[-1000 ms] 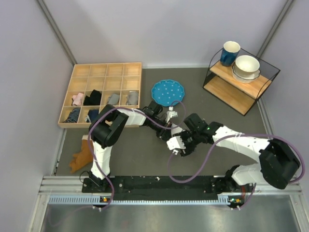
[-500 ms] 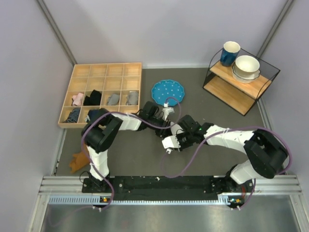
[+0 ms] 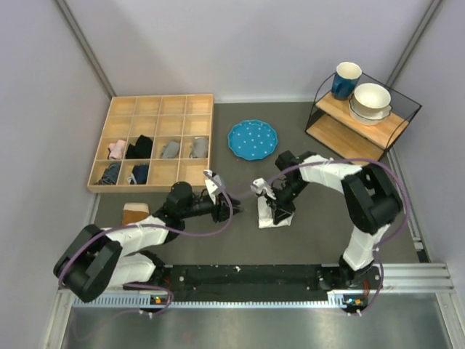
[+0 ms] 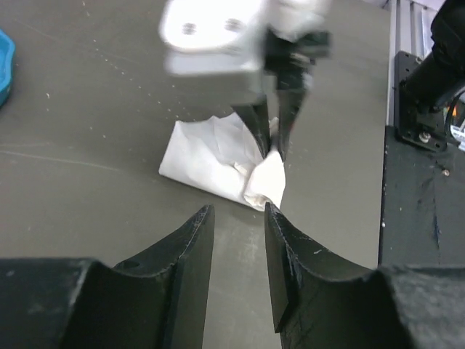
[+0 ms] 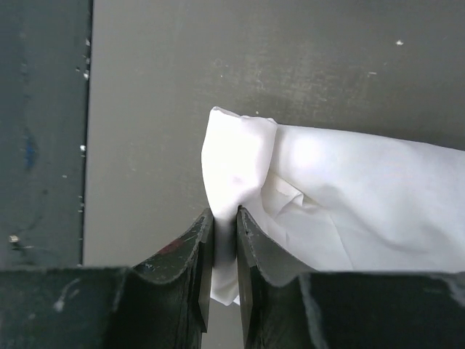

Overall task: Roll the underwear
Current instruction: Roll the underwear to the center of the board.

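The underwear (image 3: pixel 277 218) is a crumpled, partly folded white cloth lying on the dark table in front of the arms. My right gripper (image 3: pixel 274 206) is shut on a fold at its edge; in the right wrist view the jaws (image 5: pixel 224 222) pinch the white cloth (image 5: pixel 349 189) between them. My left gripper (image 3: pixel 237 211) is open and empty, well above the table just left of the underwear. In the left wrist view its fingers (image 4: pixel 238 214) stand apart, a short way in front of the cloth (image 4: pixel 211 156), not touching it.
A wooden divided box (image 3: pixel 197 104) with small cloth bundles stands at the back left. A blue plate (image 3: pixel 253 139) lies behind the underwear. A wire shelf (image 3: pixel 347 138) with bowls and a cup is at the back right. A brown object (image 3: pixel 134 213) lies at the near left.
My left arm has pulled back to the left and risen, its gripper now pointing at the underwear. My right gripper has stayed about in place and now pinches the cloth.
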`<action>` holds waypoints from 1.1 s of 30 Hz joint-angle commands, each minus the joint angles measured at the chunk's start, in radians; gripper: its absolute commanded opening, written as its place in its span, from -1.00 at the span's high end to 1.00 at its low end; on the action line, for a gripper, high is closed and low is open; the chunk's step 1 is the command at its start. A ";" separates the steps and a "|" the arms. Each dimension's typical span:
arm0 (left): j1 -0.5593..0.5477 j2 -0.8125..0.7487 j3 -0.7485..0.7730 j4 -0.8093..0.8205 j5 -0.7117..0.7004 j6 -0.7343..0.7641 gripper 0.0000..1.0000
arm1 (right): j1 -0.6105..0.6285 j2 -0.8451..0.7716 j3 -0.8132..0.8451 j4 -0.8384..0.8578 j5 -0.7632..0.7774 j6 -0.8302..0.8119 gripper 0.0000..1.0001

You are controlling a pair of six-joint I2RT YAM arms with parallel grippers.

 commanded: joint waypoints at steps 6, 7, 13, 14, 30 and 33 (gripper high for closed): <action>-0.177 -0.151 -0.025 -0.116 -0.131 0.343 0.17 | -0.100 0.324 0.255 -0.395 -0.187 -0.002 0.63; -0.242 -0.128 0.010 -0.148 -0.159 0.374 0.14 | -0.100 0.334 0.272 -0.395 -0.171 0.021 0.62; -0.384 0.097 0.206 -0.368 -0.302 0.540 0.11 | -0.102 0.390 0.301 -0.417 -0.149 0.048 0.57; -0.405 0.125 0.227 -0.379 -0.322 0.554 0.10 | -0.102 0.394 0.301 -0.418 -0.149 0.050 0.56; -0.512 0.489 0.492 -0.567 -0.524 0.663 0.07 | -0.107 0.415 0.309 -0.421 -0.149 0.050 0.54; -0.513 0.509 0.507 -0.584 -0.540 0.649 0.17 | -0.110 0.397 0.309 -0.423 -0.160 0.050 0.52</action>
